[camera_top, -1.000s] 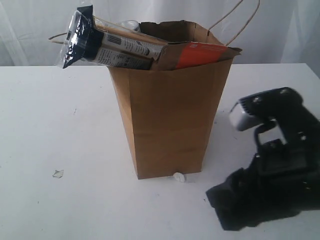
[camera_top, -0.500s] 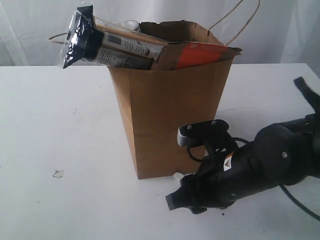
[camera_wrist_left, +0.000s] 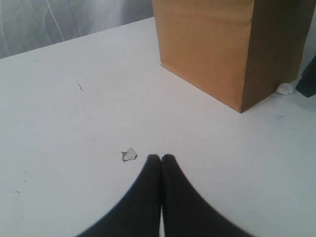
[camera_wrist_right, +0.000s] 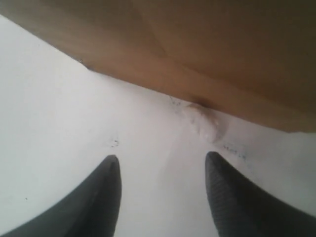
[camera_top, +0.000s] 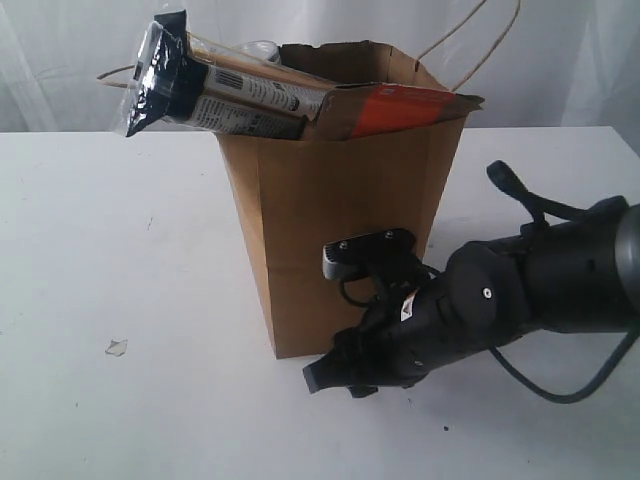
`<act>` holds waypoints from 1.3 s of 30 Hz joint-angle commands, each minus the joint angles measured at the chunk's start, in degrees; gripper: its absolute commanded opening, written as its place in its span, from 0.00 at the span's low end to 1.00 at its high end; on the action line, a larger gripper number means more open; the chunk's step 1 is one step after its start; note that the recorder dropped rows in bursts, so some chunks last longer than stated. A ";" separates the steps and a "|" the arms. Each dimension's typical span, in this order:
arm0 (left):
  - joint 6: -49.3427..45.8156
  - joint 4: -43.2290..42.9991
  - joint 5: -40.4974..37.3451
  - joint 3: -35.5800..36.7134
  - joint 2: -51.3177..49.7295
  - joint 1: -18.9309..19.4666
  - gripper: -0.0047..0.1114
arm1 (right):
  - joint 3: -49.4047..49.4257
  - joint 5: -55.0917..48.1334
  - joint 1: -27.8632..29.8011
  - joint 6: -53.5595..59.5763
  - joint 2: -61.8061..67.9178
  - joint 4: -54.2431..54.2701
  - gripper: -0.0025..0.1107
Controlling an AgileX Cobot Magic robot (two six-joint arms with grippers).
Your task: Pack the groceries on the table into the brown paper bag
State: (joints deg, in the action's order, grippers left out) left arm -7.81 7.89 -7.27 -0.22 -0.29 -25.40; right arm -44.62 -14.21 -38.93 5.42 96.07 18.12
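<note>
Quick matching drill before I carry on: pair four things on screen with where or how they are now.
1 tall kraft-brown paper bag
2 long navy-tan packet
3 tiny clear wrapper scrap
4 right pincer

A open, low beside the bag's foot
B lying on the white table, apart from the bag
C poking over the bag's rim
D standing upright

Pairs: 1-D, 2-C, 3-B, 4-A

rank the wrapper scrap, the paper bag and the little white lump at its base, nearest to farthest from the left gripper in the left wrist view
From the shut left gripper:
1. clear wrapper scrap, on the table just beside it.
2. brown paper bag, standing farther out.
3. small white lump, at the bag's base beyond its near corner.
</note>
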 commanded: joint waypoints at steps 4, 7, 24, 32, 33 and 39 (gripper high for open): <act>0.16 0.24 -0.26 0.22 0.29 0.08 0.04 | -0.97 1.01 0.18 2.17 3.66 -0.66 0.45; 0.16 0.24 -0.26 0.22 0.29 0.08 0.04 | -0.97 1.90 0.18 2.26 4.60 -1.50 0.45; 0.16 0.24 -0.26 0.22 0.29 0.08 0.04 | -2.95 3.62 1.91 2.26 7.42 -2.59 0.45; 0.16 0.24 -0.26 0.22 0.29 0.08 0.04 | -4.31 3.39 1.91 2.26 9.80 -2.71 0.45; 0.16 0.24 -0.26 0.22 0.29 0.08 0.04 | -4.31 3.39 1.91 2.26 9.80 -2.71 0.45; 0.16 0.24 -0.26 0.22 0.29 0.08 0.04 | -4.31 2.74 1.91 2.26 9.83 -2.71 0.35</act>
State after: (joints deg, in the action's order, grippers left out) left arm -7.81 7.89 -7.27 -0.22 -0.29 -25.40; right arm -48.91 -10.57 -37.65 7.07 104.90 15.79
